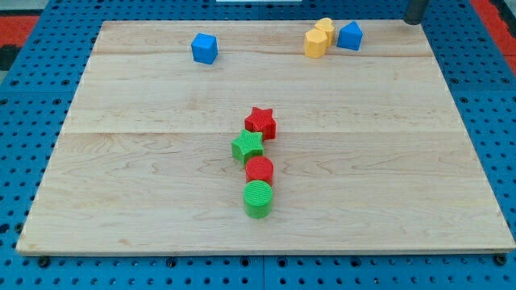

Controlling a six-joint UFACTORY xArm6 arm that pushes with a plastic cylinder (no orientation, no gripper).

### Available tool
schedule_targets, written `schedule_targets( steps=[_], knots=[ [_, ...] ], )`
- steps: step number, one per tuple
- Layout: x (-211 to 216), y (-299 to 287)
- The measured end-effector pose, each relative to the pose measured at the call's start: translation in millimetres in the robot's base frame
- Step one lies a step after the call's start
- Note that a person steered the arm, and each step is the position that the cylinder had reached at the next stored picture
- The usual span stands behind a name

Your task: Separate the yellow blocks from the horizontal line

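Two yellow blocks sit touching near the view's top right: a hexagonal one (pixel 315 43) and, just behind it, a second one (pixel 325 27) whose shape is unclear. A blue block (pixel 350 35) stands just right of them. Another blue cube (pixel 204 48) lies alone at the top left. A dark rod end (pixel 414 11) shows at the very top right edge, over the board's corner, well right of the blue block; its tip is hard to make out.
In the middle of the wooden board (pixel 121 177) a column runs down: a red star (pixel 261 122), a green star (pixel 247 147), a red cylinder (pixel 260 170) and a green cylinder (pixel 258 198). A blue pegboard surrounds the board.
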State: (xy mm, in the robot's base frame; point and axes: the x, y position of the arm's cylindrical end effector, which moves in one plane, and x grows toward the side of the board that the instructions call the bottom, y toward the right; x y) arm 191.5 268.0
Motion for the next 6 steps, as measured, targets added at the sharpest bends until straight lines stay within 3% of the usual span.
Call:
schedule_targets(
  steps=[1, 2, 5, 6],
  knots=[
    [0.9, -106.9],
    [2.2, -174.6],
    [112.9, -170.2],
    [76.0, -143.9]
  ],
)
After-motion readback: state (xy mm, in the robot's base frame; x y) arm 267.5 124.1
